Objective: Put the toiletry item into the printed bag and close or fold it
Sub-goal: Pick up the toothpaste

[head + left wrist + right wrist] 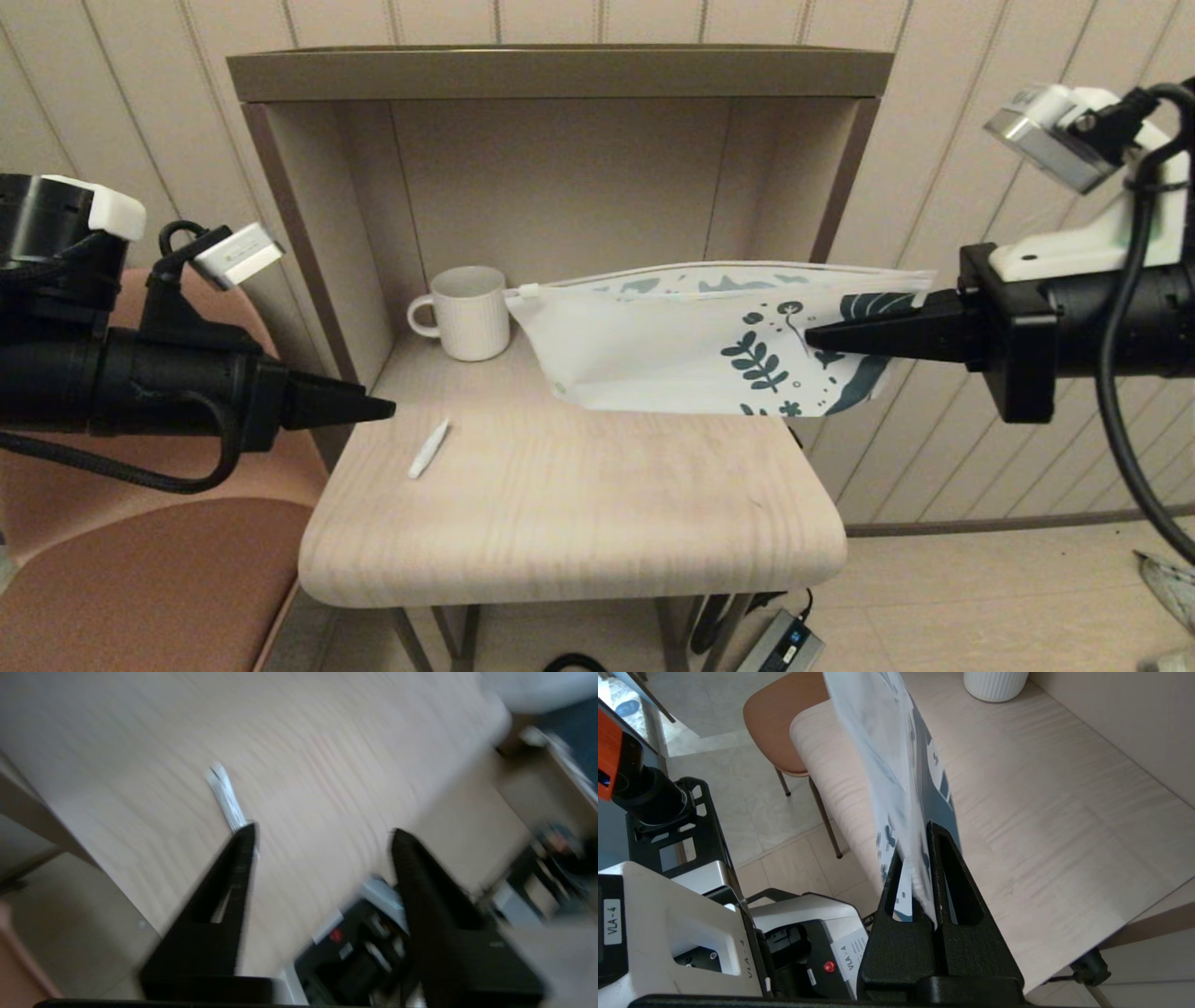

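Observation:
The printed bag (691, 341) hangs in the air above the table's back right, its zip edge up and its mouth slightly parted. My right gripper (812, 341) is shut on the bag's leaf-printed end (920, 812). The toiletry item (428, 449), a tiny white tube, lies on the table near the left edge. My left gripper (387, 408) hovers just left of and above the tube, open and holding nothing; in the left wrist view the tube (226, 797) lies just beyond one fingertip (247, 833).
A ribbed white mug (470, 313) stands at the back left of the wooden table (579, 504), inside a shelf alcove (560, 140). A brown chair (140, 569) is to the left. A power adapter (782, 644) lies on the floor below.

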`<state>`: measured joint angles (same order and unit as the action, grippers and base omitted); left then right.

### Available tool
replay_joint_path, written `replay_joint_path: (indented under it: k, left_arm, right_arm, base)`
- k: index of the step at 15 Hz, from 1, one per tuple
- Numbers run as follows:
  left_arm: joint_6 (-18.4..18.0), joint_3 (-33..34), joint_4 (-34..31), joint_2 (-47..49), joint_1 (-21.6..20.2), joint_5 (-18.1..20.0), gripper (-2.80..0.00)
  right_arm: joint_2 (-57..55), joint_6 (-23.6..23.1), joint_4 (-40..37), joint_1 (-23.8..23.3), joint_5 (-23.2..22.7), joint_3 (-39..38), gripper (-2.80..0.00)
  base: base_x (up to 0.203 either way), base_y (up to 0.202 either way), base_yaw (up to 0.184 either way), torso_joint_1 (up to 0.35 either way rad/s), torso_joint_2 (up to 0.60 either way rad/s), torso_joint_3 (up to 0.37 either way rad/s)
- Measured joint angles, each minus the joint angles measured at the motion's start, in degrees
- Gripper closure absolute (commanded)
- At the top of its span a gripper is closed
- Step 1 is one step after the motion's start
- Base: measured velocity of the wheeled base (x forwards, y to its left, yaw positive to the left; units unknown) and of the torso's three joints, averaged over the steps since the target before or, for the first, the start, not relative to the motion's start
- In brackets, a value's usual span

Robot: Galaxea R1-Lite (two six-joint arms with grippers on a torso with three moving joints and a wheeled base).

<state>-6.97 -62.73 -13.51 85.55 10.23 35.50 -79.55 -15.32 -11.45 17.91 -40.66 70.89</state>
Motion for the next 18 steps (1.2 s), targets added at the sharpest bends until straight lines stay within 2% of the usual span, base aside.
replay_joint_path:
  k: [2, 4, 5, 8, 10, 13, 18]
  left_arm:
    - [4.3, 0.4, 5.4, 0.8, 5.4, -9.5, 0.0]
    - [6.3, 1.5, 9.7, 1.7, 8.1, -15.0, 0.0]
    - [6.4, 1.7, 9.9, 2.3, 8.6, -16.6, -2.8]
    - [6.3, 3.5, 12.9, 4.5, 9.4, -22.9, -2.8]
    - [6.2, 4.7, 16.1, 5.3, 9.6, -24.9, -2.8]
    - [6.9, 5.1, 16.7, 8.1, 10.8, -30.5, -2.8]
    - [6.8, 5.2, 16.9, 12.1, 11.7, -31.7, -2.8]
  right_arm:
    - [0.5, 0.1, -0.1, -0.5, -0.1, -0.3, 0.0]
    - [0.9, 0.3, -0.2, -0.9, 0.0, -0.4, 0.0]
    - [1.1, 0.5, -0.1, -0.9, 0.0, -0.6, 0.0]
    - [1.4, 0.9, 0.0, -1.0, -0.1, -0.7, 0.0]
    - [1.4, 1.1, 0.0, -1.0, -0.1, -0.8, 0.0]
    - [1.5, 1.2, -0.1, -1.0, -0.1, -0.8, 0.0]
    - [1.5, 1.2, 0.1, -1.5, -0.1, -1.6, 0.0]
  base:
    - [0.0, 0.0, 0.0, 0.0, 0.0, 0.0]
    - [0.0, 0.0, 0.0, 0.0, 0.0, 0.0]
    - [0.0, 0.0, 0.0, 0.0, 0.0, 0.0]
    - [0.0, 0.0, 0.0, 0.0, 0.0, 0.0]
    - [0.0, 0.0, 0.0, 0.0, 0.0, 0.0]
    - [0.0, 0.0, 0.0, 0.0, 0.0, 0.0]
    - [0.0, 0.0, 0.0, 0.0, 0.0, 0.0]
